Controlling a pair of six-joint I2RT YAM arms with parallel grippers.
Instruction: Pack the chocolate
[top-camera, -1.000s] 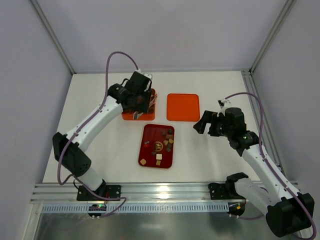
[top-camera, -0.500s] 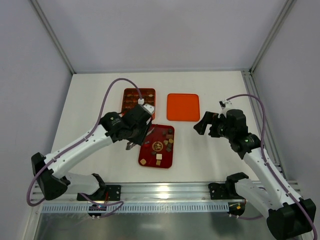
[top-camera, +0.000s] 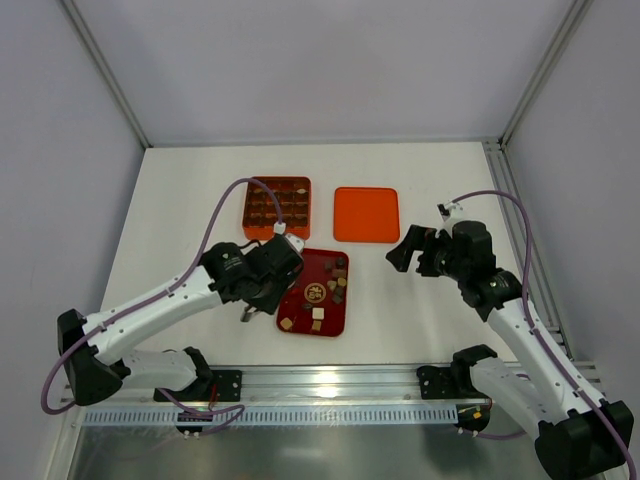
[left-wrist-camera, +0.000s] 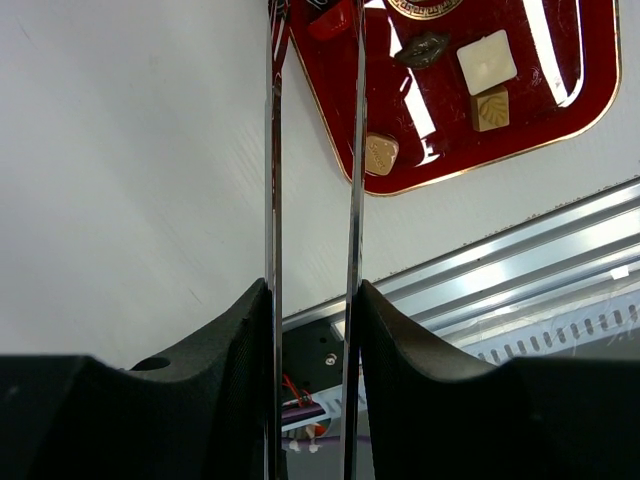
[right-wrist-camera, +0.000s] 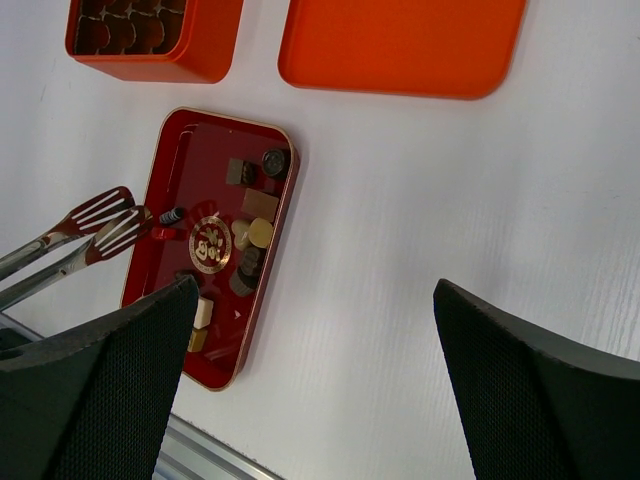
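Small chocolate pieces (top-camera: 335, 285), dark, tan and cream, lie loose on a dark red tray (top-camera: 296, 318). The cells of the orange grid box (top-camera: 277, 207) are empty. My left gripper (top-camera: 262, 290) is shut on metal tongs (left-wrist-camera: 352, 150). The tongs' slotted tips (right-wrist-camera: 105, 225) are at the tray's left edge (right-wrist-camera: 150, 215), beside a small red piece (right-wrist-camera: 163, 234). In the left wrist view a cream square (left-wrist-camera: 487, 62) and tan pieces lie on the tray (left-wrist-camera: 560, 110). My right gripper (top-camera: 405, 250) is open and empty above bare table, right of the tray.
An orange lid (top-camera: 366, 214) lies flat right of the grid box and shows in the right wrist view (right-wrist-camera: 400, 45). The aluminium rail (top-camera: 330, 385) runs along the near table edge, close below the tray. Frame posts stand at the back corners.
My left arm has swung from over the orange grid box down to the red tray's left side, carrying the tongs. The right arm has barely moved.
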